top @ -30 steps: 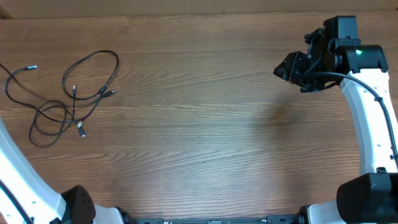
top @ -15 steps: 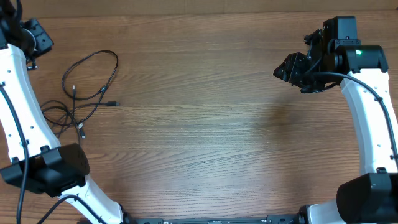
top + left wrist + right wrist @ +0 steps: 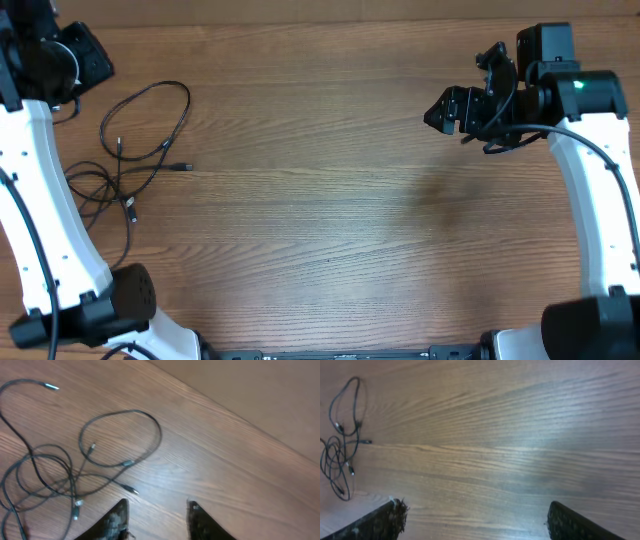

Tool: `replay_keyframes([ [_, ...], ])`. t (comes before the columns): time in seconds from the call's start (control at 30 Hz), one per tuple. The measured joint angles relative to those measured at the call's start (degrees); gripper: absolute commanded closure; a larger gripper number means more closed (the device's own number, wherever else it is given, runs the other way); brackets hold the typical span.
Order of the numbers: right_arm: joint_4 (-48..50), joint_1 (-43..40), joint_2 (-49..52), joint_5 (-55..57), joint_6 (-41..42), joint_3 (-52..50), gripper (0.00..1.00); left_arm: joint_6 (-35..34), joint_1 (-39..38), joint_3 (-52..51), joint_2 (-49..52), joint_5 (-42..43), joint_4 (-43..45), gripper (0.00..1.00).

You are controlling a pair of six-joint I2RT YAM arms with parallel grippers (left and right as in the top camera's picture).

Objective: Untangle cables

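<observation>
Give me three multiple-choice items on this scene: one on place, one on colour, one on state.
1. Where on the table do the cables lie? A. left side B. centre C. right side
2. Cable colour? A. white B. black C. red
3. The right claw is: A. open, empty B. shut on a cable C. shut, empty
Answers: 1 A, they sit at the left in the overhead view; 2 B, black against the brown table; 3 A, a wide gap with only table in it.

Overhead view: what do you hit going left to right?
cables → bare table → right gripper → right arm. The left arm overlaps the cables, so it is left out.
</observation>
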Motion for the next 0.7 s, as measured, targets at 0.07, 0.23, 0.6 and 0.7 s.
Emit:
replay_keyframes([
  [0.07,-2.32,0.37,-2.45,0.87,-0.28,2.36,0.1,-0.98,-1.42,0.04,-1.46,0.59,-2.47,0.0],
  [0.23,-6.71,0.42,-9.66,1.57,-0.68,5.64,0.09,-1.81,-3.41,0.04,-1.18,1.14,-3.76,0.0],
  [0.6,-11.06,0.42,-24.17,1.97,-0.7,6.16,0.0,-1.81,-3.5,0.04,-1.11,1.14,-3.89,0.0],
  [0.7,-11.58,0.42,-25.77,2.08,-0.81,6.47,0.0,-1.81,-3.5,0.04,-1.11,1.14,-3.89,0.0],
])
